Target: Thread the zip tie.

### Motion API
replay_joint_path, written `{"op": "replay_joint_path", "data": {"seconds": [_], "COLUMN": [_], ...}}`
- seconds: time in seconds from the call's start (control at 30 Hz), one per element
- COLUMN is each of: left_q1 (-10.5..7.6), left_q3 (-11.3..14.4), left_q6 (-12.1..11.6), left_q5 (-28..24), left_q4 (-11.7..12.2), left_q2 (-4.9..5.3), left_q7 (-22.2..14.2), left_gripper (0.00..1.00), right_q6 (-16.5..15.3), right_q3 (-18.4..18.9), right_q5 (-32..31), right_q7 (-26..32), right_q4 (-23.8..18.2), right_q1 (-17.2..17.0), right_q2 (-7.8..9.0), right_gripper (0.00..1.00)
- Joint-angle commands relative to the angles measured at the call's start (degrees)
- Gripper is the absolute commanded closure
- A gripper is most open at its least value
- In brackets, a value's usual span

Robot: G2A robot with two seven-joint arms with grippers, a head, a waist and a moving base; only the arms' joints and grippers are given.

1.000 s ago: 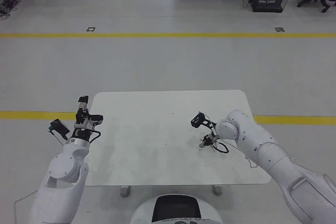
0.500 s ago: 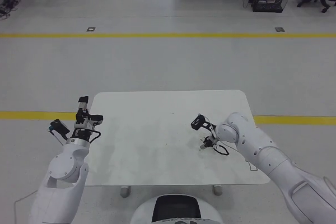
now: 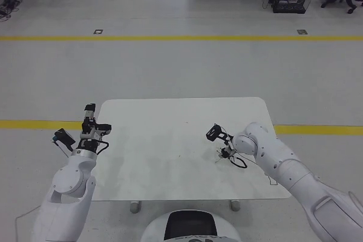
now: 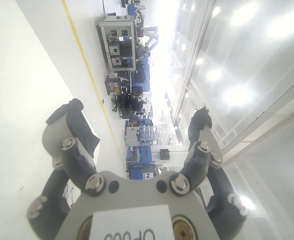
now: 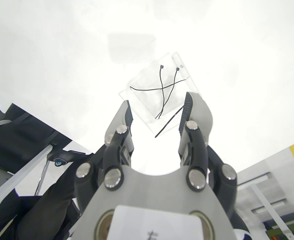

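The right gripper [image 5: 158,102] is open wide, low over the zip ties [image 5: 162,89]. They are thin and black and lie crossed on a clear tray [image 5: 142,81], just past its tips. One tie pokes off the tray's edge. The left gripper [image 4: 137,108] is open too, well apart, at the side of the white table [image 3: 169,121]. A grey floor [image 3: 169,66] with yellow lines [image 3: 169,38] lies around.

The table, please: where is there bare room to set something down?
Bare: the middle between the left tool and the right tool, and the far edge of the table. Crowded: at the right tool, zip ties on a clear tray.
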Motion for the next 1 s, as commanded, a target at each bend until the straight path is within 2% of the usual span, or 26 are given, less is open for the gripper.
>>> {"op": "replay_joint_path", "data": {"seconds": [0.0, 0.43, 0.7, 0.97], "left_q1": [0.0, 0.0, 0.0, 0.0], "left_q3": [0.0, 0.0, 0.0, 0.0], "left_q6": [0.0, 0.0, 0.0, 0.0], "left_q5": [0.0, 0.0, 0.0, 0.0], "left_q4": [0.0, 0.0, 0.0, 0.0], "left_q2": [0.0, 0.0, 0.0, 0.0], "left_q7": [0.0, 0.0, 0.0, 0.0], "left_gripper": [0.0, 0.0, 0.0, 0.0], "right_q6": [-0.2, -1.1, -1.1, -1.1], "right_q3": [0.0, -1.5, -2.9, -4.4], "right_q5": [-0.2, -1.0, -0.6, 0.1], "right_q7": [-0.4, -3.5, -4.7, -5.4], "right_q4": [0.5, 5.1, 7.6, 10.6], "right_q1": [0.0, 1.0, 2.0, 3.1], "right_q2": [-0.11, -1.68, -2.74, -3.79], "right_gripper": [0.56, 0.64, 0.8, 0.91]}}
